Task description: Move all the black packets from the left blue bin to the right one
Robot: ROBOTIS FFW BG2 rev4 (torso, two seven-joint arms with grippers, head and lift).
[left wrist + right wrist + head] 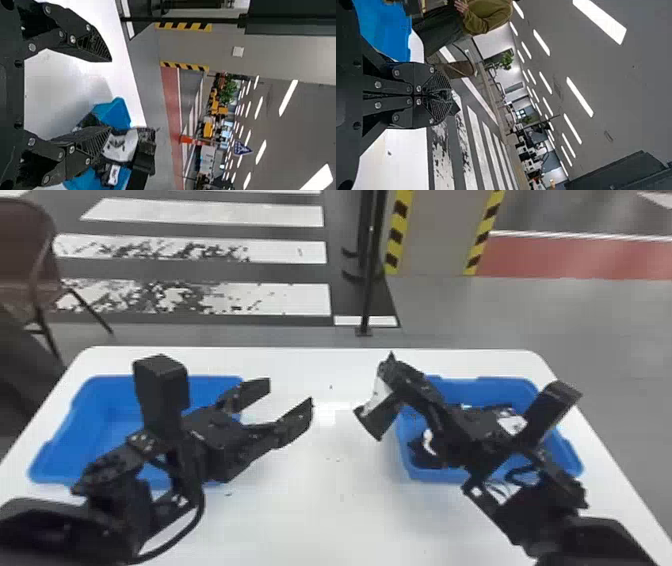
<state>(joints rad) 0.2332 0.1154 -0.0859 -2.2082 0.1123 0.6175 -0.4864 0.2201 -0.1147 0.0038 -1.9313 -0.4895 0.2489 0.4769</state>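
My right gripper [411, 391] is shut on a black packet [378, 394] with a white label, held up beside the left edge of the right blue bin [531, 388]. In the right wrist view, my right gripper [448, 95] has its fingers together. Other black packets [425, 453] lie in the right bin, partly hidden by the arm. My left gripper [289, 394] is open and empty, above the table between the bins. The left wrist view has my left gripper [106, 95] apart, with the labelled packet [120, 145] past one finger. Bare blue floor shows in the left blue bin [107, 425].
Both bins stand on a white table [300, 510]. The left arm passes over the left bin's right part, and the right arm crosses the right bin. A thin black pole [369, 290] stands behind the table, and a brown chair [25, 255] is at the far left.
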